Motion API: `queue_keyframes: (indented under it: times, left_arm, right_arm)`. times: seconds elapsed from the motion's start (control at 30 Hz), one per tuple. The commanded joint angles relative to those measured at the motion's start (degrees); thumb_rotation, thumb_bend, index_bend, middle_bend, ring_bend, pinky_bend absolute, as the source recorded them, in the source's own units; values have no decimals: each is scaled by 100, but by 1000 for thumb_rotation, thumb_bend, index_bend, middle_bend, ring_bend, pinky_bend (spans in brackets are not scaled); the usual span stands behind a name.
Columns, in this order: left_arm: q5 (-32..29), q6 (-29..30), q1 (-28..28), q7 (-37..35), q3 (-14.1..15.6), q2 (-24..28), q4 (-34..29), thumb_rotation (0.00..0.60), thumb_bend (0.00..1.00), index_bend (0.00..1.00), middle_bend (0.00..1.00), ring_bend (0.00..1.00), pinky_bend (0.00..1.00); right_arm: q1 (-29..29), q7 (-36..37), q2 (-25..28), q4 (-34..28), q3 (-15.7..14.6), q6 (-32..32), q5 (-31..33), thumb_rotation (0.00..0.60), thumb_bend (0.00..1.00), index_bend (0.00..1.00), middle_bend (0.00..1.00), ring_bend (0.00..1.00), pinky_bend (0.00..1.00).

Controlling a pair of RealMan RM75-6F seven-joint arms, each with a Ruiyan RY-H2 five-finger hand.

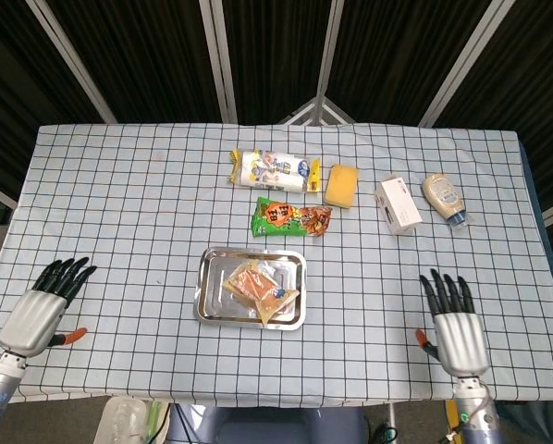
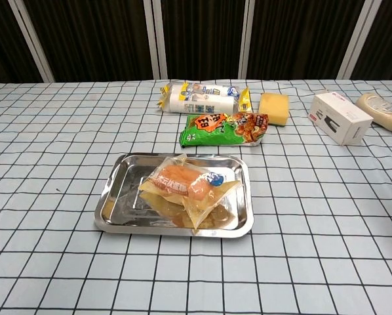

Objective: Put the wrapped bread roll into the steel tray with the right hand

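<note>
L robot hand (image 1: 43, 309) sits at approx 8 o'clock in head view, palm down, dark fingers spread, pointing toward 1 o'clock, holding nothing. R robot hand (image 1: 454, 326) sits at approx 4 o'clock, back of hand up, fingers apart and straight, pointing to 12, empty. Wrists run off the bottom edge. Neither shows in chest view.
</note>
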Motion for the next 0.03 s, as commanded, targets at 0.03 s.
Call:
queue_keyframes:
  times: [0.03]
  left_arm:
    - [6, 4, 9, 44, 9, -13, -1, 600, 64, 0, 0, 0, 0]
  right_arm:
    - [-352, 146, 297, 169, -38, 239, -174, 600, 284, 0, 0, 0, 0]
